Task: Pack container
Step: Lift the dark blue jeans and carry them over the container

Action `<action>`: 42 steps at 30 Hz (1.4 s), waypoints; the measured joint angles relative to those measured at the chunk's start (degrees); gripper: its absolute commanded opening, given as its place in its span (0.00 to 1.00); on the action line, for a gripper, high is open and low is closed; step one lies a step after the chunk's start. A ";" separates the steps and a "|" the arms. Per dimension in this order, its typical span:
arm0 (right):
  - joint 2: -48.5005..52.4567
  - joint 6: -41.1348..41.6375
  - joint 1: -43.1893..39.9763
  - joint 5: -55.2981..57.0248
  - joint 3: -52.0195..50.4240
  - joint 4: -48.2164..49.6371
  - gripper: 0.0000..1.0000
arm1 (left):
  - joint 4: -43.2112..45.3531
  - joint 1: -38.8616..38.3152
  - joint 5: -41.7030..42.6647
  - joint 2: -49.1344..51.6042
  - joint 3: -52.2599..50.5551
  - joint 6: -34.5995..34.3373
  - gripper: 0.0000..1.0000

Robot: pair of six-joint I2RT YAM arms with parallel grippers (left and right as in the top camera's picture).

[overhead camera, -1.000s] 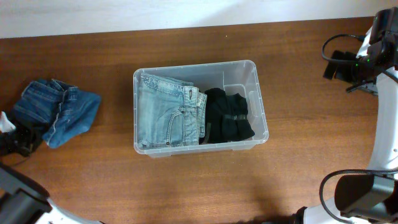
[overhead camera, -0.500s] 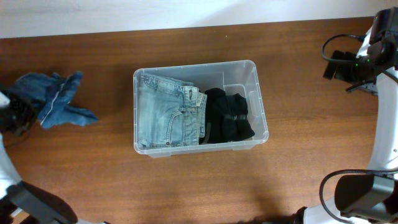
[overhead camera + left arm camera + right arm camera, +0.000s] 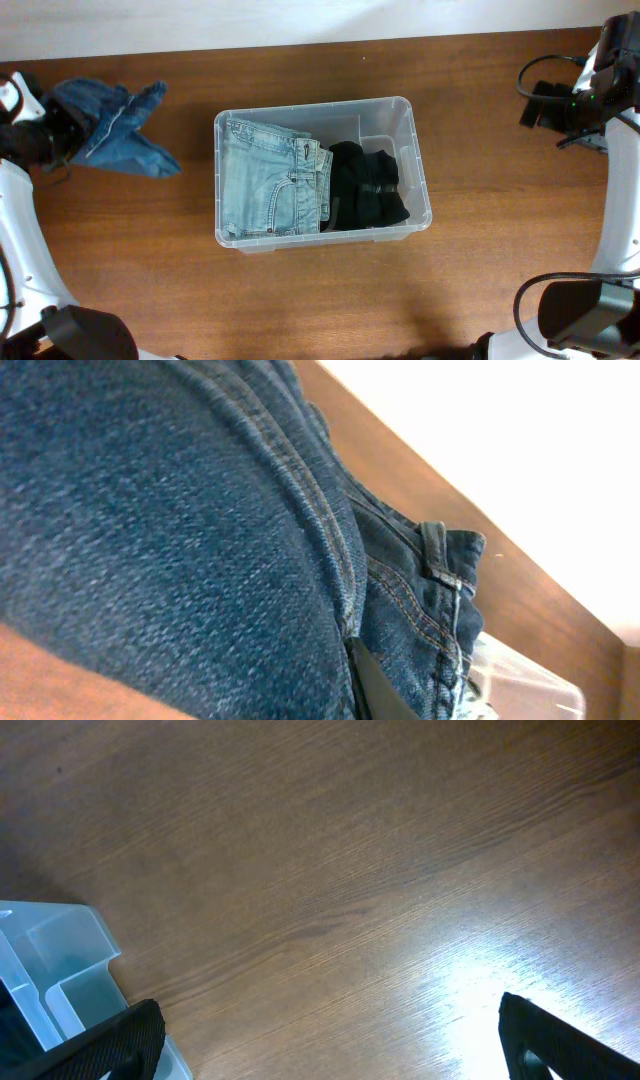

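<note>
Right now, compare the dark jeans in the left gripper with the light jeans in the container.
Colour: the dark blue jeans are deep indigo, the light blue jeans pale. Pose: the dark blue jeans are crumpled, the light blue jeans folded flat. Place: the left gripper holds the dark blue jeans outside the container; the light blue jeans lie inside it. Both are denim.

smooth white arm links (image 3: 20, 230) lead back from the black left gripper (image 3: 62, 140). behind the right gripper's (image 3: 530, 105) matte black fingers (image 3: 100, 1040), thin black cables (image 3: 550, 60) loop into a white housing (image 3: 622, 45).
</note>
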 measured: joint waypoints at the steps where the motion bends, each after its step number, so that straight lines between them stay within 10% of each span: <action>1: 0.00 0.00 0.00 0.00 0.00 0.00 0.99 | -0.31 -0.59 0.28 0.00 1.11 -0.15 0.01; 14: 0.00 0.02 0.00 0.00 0.00 0.00 0.99 | -3.63 -16.26 4.02 -0.20 17.07 -2.23 0.01; 30: 0.00 0.00 0.00 0.00 0.00 0.00 0.99 | 12.63 -47.56 10.43 0.02 17.38 -4.26 0.01; 42: 0.00 0.00 0.00 0.02 0.00 0.00 0.99 | 18.71 -56.39 14.58 12.66 17.70 -4.20 0.01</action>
